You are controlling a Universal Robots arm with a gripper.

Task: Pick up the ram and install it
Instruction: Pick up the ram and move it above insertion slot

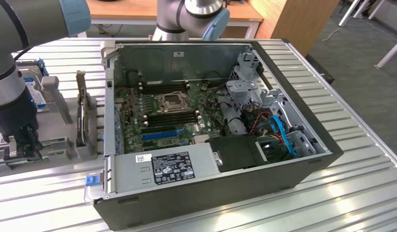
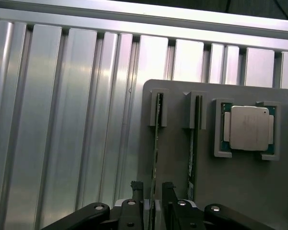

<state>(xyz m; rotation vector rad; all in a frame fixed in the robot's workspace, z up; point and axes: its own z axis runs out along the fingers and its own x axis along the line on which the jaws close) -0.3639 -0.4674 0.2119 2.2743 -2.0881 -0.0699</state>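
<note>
Ram [image 2: 157, 125]: stands on edge in the end slots of a grey holder [image 2: 175, 148] on the ribbed surface [image 2: 62, 124], seemingly so both faces stay reachable. Hand [image 2: 152, 188]: open, its fingers [image 2: 137, 188] straddling this stick, apparently not yet pinching it. A second stick [image 2: 197, 139] is slotted just beside.

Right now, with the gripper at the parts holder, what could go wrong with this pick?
1. The open gripper straddles a ram stick standing on edge in the gray holder; closing off-centre could tilt it or jam it in its slots.
2. A second ram stick stands close beside it; a finger might knock it.
3. The computer case wall rises next to the holder, so a low carry could strike it.
</note>
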